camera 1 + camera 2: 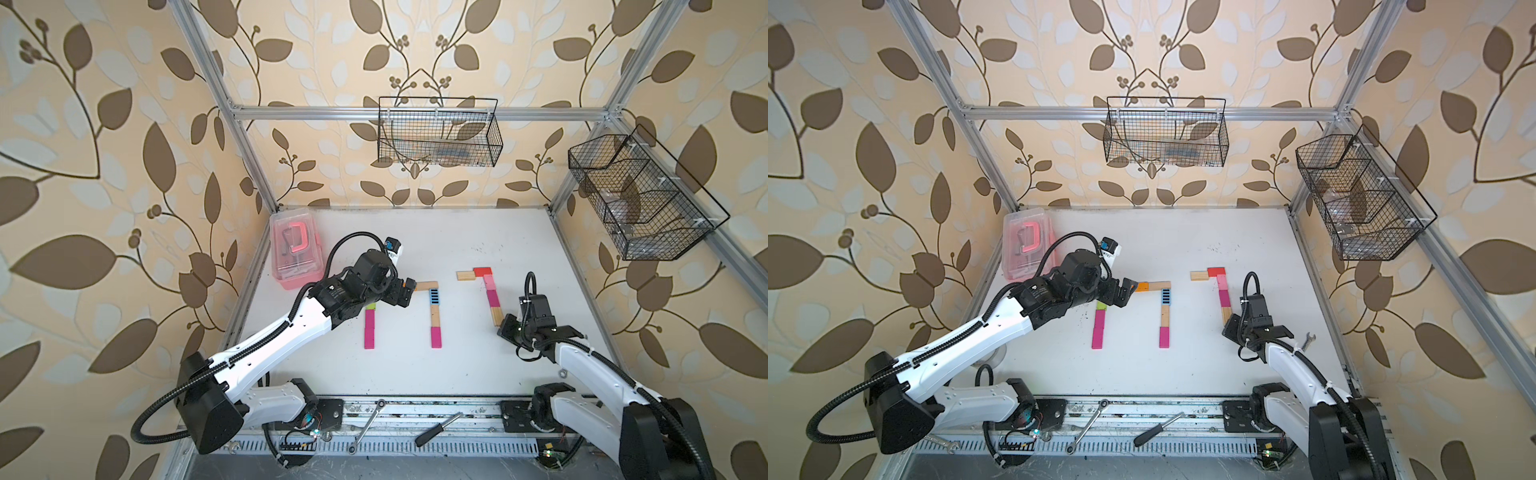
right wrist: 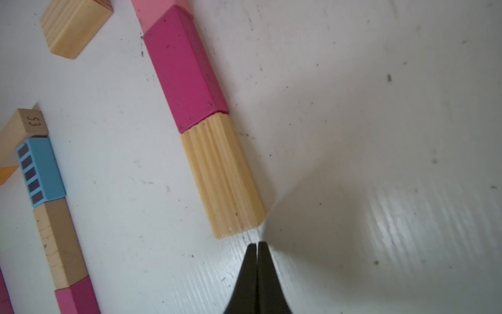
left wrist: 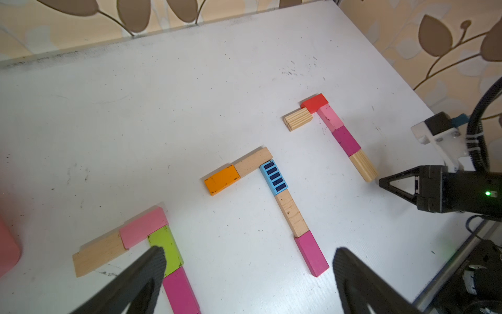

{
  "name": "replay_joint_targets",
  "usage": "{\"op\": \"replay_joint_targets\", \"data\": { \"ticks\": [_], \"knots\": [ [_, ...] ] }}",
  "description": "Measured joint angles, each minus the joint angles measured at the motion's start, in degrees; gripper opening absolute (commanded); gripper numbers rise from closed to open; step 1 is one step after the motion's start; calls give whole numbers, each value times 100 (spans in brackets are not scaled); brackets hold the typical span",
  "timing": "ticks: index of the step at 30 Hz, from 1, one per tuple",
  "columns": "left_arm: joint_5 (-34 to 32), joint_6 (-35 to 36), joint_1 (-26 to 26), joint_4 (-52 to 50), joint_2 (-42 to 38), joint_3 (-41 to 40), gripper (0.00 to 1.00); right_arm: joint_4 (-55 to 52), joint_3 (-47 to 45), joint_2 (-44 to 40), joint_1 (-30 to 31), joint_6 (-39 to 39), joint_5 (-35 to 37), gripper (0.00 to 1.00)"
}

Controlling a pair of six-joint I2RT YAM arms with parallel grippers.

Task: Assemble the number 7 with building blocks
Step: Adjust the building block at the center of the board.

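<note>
While right jaws sit closed, ribbed wood block (image 2: 222,174) just beyond tips

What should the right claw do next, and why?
Probably lift the shut right claw away from the bottom wood block. It holds nothing, its tips sit just past that block's end, and the block already lines up with the magenta block it touches.
</note>
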Motion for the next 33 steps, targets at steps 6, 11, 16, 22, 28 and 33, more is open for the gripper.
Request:
{"op": "replay_joint_targets", "data": {
  "ticks": [6, 11, 16, 22, 28, 33],
  "knots": [
    [660, -177, -9, 492, 1036, 118, 99, -411, 566, -251, -168, -175, -17, 5],
    [1021, -363, -11, 872, 2022, 450, 99, -496, 1427, 306, 0, -422, -103, 4],
    [1029, -498, -11, 896, 2197, 671, 99, -256, 2083, 1285, 435, -551, -120, 2],
    [1001, -461, -11, 708, 1937, 767, 99, 190, 2479, 2621, 831, -549, -140, 0],
    [855, -291, -9, 321, 1388, 767, 99, 560, 2988, 3783, 1106, -542, -136, 0],
    [743, -177, -7, 125, 1040, 765, 99, 754, 3274, 4325, 1161, -525, -133, 0]
  ]
}}
